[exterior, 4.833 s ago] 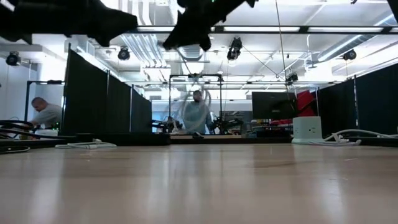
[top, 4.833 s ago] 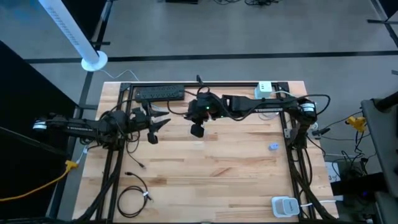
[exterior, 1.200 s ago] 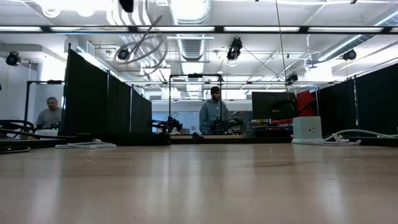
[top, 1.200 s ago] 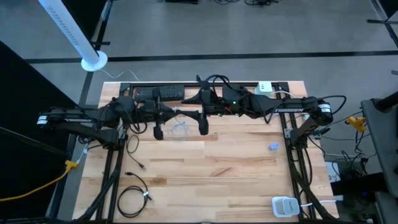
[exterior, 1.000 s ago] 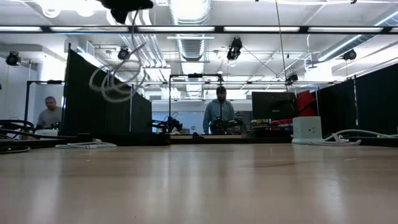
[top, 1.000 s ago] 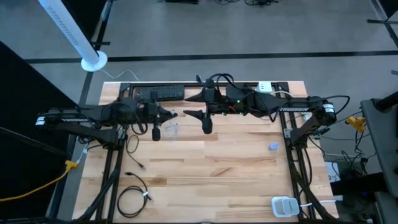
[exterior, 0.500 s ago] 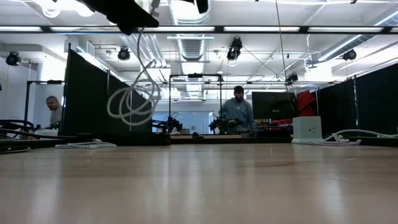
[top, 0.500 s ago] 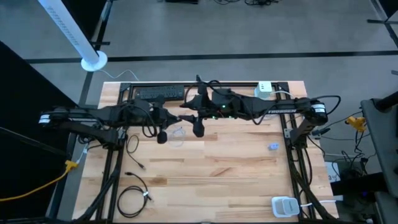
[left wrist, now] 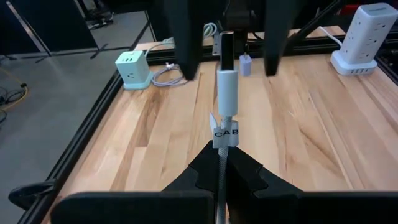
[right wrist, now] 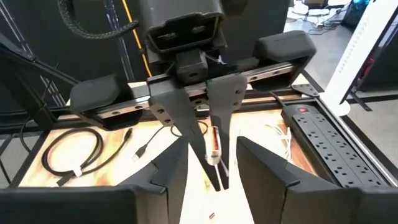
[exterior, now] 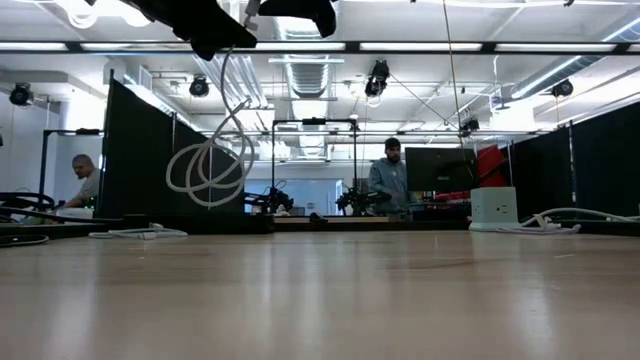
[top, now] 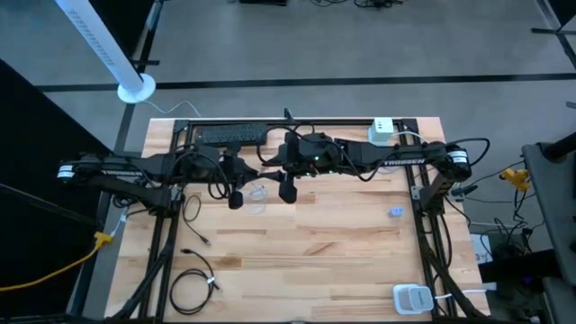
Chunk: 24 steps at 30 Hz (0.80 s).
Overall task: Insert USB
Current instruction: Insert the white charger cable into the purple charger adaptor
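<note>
Grippers meet in the air over the back half of the wooden table [top: 342, 256], at about 11 o'clock from its centre in the high view, left arm reaching in from 9 o'clock and right arm from 3 o'clock.

The left gripper [left wrist: 222, 152] is clamped together on the USB cable [exterior: 210, 165] just behind its labelled tag, so the white plug [left wrist: 227, 81] sticks straight out ahead of the fingertips. The rest of the cable hangs below in a loose coil, clear of the tabletop in the low view.

The right gripper [right wrist: 211, 142] faces it head-on. Its fingers [left wrist: 186, 37] stand apart, one on each side of the plug's dark tip, with a gap visible on both sides in the left wrist view.

Around the edges:
- A black power strip [top: 231, 135] lies along the far rail at 11 o'clock, just behind the grippers.
- A white charger block [top: 384, 129] sits at the 1 o'clock corner.
- A small blue piece [top: 396, 212] lies alone at 3 o'clock, well apart from both arms.
- A coiled black cable [top: 193, 288] lies at 7 o'clock.
- A white device [top: 412, 297] sits at the 5 o'clock corner.

From the centre toward 6 o'clock the boards lie bare, with open room beneath and in front of both grippers.
</note>
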Tool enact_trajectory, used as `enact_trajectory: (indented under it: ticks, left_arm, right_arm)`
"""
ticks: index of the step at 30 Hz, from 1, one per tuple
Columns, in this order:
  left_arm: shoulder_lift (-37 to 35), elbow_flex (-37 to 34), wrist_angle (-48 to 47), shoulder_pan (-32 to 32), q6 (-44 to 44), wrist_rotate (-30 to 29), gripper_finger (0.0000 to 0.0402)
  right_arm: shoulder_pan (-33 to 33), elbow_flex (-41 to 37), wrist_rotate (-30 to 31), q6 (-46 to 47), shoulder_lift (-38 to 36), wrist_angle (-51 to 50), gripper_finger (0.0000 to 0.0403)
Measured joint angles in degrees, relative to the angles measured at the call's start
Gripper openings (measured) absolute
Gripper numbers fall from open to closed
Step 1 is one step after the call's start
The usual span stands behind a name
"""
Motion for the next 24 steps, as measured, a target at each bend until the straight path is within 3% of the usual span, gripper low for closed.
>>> enact_trajectory:
  ticks: [8,15,24]
  left_arm:
    - [0.12,0.0,-0.09,0.0,-0.02,0.24,0.0]
    - [-0.31,-0.07,1.55,-0.02,0.35,0.22,0.0008]
    - [-2.43,-0.13,4.84,0.0,-1.51,0.29,0.0072]
  right_arm:
    - [-0.15,0.0,-1.38,0.67,0.0,0.04,0.0009]
    - [-0.15,0.07,-0.94,2.0,0.0,0.22,0.0003]
    - [-0.15,0.17,-0.81,1.96,-0.37,2.37,0.0001]
